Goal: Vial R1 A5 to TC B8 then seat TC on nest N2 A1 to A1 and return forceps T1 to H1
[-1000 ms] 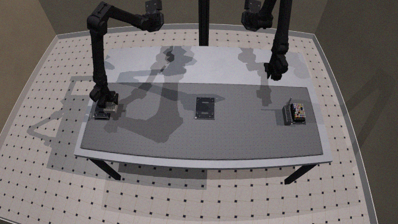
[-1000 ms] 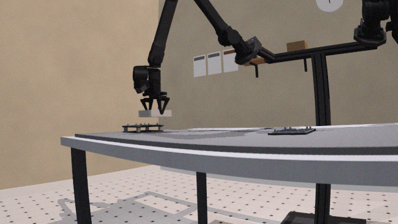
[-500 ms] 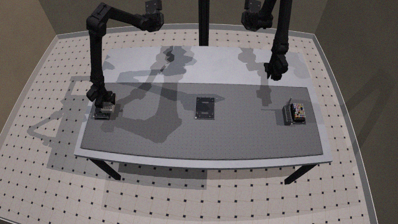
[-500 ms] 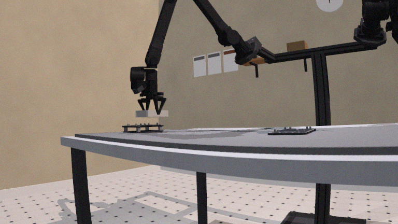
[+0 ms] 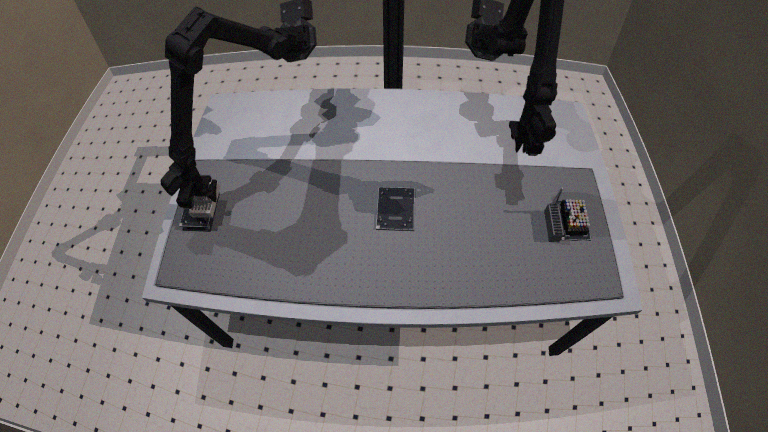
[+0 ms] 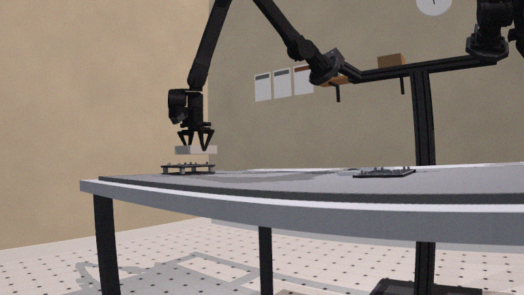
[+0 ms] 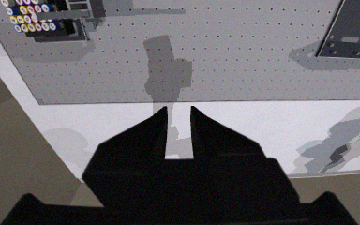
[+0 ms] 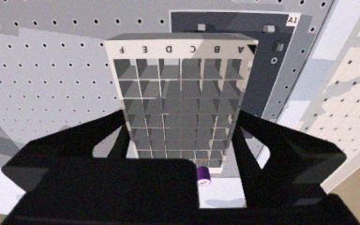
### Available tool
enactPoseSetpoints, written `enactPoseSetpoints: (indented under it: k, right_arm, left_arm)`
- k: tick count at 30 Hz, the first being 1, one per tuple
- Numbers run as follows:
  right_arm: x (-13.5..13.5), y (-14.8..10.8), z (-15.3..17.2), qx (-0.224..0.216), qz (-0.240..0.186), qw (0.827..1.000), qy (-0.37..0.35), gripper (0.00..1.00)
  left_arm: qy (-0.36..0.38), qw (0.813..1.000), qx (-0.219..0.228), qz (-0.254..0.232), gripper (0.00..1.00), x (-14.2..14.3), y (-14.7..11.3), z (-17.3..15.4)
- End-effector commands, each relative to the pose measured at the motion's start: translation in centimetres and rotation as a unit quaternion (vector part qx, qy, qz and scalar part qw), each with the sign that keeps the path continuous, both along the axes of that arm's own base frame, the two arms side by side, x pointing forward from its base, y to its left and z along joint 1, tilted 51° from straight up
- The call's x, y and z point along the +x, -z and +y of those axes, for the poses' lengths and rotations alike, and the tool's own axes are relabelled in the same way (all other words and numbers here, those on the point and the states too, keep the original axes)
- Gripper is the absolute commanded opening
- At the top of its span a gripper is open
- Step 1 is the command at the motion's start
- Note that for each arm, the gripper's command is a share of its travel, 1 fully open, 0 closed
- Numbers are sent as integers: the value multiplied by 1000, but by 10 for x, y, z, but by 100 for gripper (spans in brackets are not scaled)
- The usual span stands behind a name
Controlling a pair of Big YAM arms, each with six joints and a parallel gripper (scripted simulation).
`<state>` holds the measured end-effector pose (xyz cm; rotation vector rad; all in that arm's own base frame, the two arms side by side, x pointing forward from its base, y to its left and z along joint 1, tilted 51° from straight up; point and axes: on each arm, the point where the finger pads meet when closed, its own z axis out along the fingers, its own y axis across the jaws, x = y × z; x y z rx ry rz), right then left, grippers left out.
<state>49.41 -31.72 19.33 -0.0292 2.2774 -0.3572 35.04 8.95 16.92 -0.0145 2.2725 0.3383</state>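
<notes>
Order: left to right across the top view, clock directions as each named view shows them.
N2: the raised nest (image 5: 194, 227) (image 6: 187, 166) (image 8: 260, 80) stands on the worktop (image 5: 453, 268) (image 6: 309, 185) near its 9 o'clock edge in the top view; its A1 label is at its 1 o'clock corner in the right wrist view.
TC: the pale carrier (image 5: 202, 207) (image 6: 182, 149) (image 8: 180, 49) hangs above N2, apart from it, its triangle also at 1 o'clock in the right wrist view.
Vial: a purple-capped vial (image 8: 203, 174) is in line with TC's row B, at the end opposite the letters; its depth cannot be told.
Right end effector (image 5: 205, 192) (image 6: 196, 147) (image 8: 182, 112): closed on TC, gripping its two sides.
Middle nest: a dark plate (image 5: 395, 208) (image 6: 384, 173) (image 7: 344, 33) lies at 3 o'clock from N2 in the top view.
Left end effector (image 5: 531, 150) (image 7: 179, 108): slightly open, nothing between its fingers.
Holder: the slotted grey H1 (image 5: 553, 222) (image 7: 80, 7) stands at 9 o'clock beside R1 in the top view.
Forceps: T1 (image 5: 558, 196) probably leans at H1, though the view is poor.
R1: the rack (image 5: 568, 218) (image 7: 52, 30) carries many coloured caps.
</notes>
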Motion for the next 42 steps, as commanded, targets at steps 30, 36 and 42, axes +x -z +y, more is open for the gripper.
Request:
enactPoseSetpoints:
  k: [30,36,42]
  right_arm:
    - [-5,-13,-58,-7,3,1000,3,0]
    - [-6,-16,-68,-7,2,1000,3,0]
    - [-5,-20,-74,-12,-2,1000,3,0]
  left_arm:
    - [-5,1000,-3,-8,23,3,-7,2]
    - [-5,1000,-3,-8,23,3,-7,2]
    - [-5,1000,-3,-8,23,3,-7,2]
